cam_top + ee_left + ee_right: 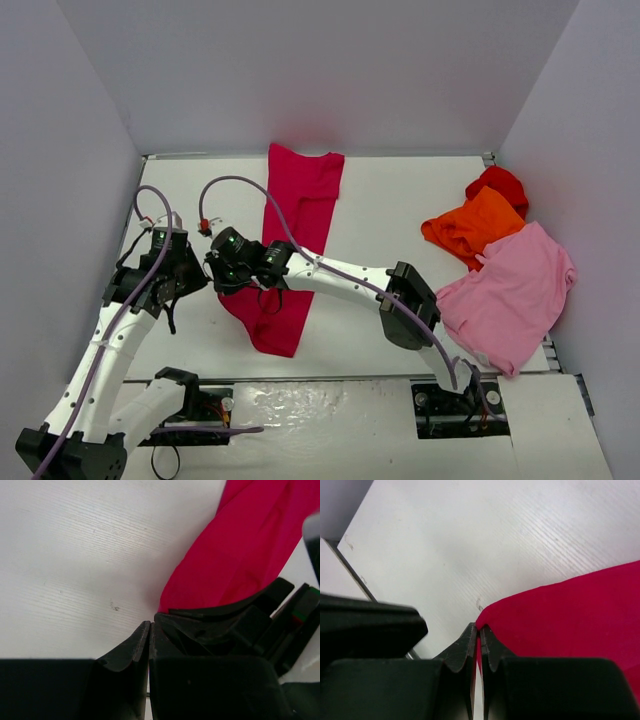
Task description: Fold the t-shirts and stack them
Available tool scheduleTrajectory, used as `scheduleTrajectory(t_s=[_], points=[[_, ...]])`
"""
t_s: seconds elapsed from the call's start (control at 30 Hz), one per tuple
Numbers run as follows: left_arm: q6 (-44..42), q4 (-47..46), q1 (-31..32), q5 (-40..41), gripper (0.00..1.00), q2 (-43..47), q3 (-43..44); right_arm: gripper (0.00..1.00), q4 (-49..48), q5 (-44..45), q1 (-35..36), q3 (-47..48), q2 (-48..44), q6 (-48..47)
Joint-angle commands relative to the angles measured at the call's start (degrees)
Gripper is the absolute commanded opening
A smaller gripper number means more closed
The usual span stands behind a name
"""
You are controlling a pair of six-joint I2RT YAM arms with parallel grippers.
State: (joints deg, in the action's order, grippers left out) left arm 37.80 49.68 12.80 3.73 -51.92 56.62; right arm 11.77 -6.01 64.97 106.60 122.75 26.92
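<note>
- My right gripper is clenched on the raspberry-red shirt; in my right wrist view a thin sliver of red shows between the fingers, so I judge I have its edge pinched
- My left gripper is clenched too, tips meeting; the cloth's edge lies just beside them at centre right of the left wrist view, but I see no red between the fingers, so I cannot say it has a hold
- Both grippers sit close together at the left edge of the shirt, left of centre in the top view; I take it they are there to take that long edge at two points and carry it across for a fold
- The shirt lies as a long narrow strip from the upper centre of the top view to the lower centre, on the white table with its left part lifted to my right gripper; that shape suggests a lengthwise fold is in hand
- The orange shirt, the bright red shirt and the pale pink shirt are heaped unfolded at the right of the top view, well apart from my work; they wait their turn
</note>
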Motion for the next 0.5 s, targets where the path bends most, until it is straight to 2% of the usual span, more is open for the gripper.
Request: scheduleTrajectory(t_s=[0.0, 0.17, 0.33, 0.47], points=[[-1.1, 0.3, 0.0, 1.8, 0.0, 1.1, 1.4, 0.0, -1.9, -1.1, -1.0, 7.5, 1.2, -0.5], [-1.1, 0.6, -0.1, 2.5, 0.0, 1.8, 1.7, 0.0, -1.8, -1.2, -3.1, 9.4, 1.2, -0.3], [-1.5, 0.7, -0.1, 2.4, 0.0, 1.5, 2.3, 0.0, -1.9, 2.3, -3.3, -2.7, -6.4, -0.6], [-1.6, 0.4, 0.0, 1.9, 0.0, 0.9, 2.5, 0.0, -2.5, 5.3, -3.0, -16.4, -15.7, 2.1]])
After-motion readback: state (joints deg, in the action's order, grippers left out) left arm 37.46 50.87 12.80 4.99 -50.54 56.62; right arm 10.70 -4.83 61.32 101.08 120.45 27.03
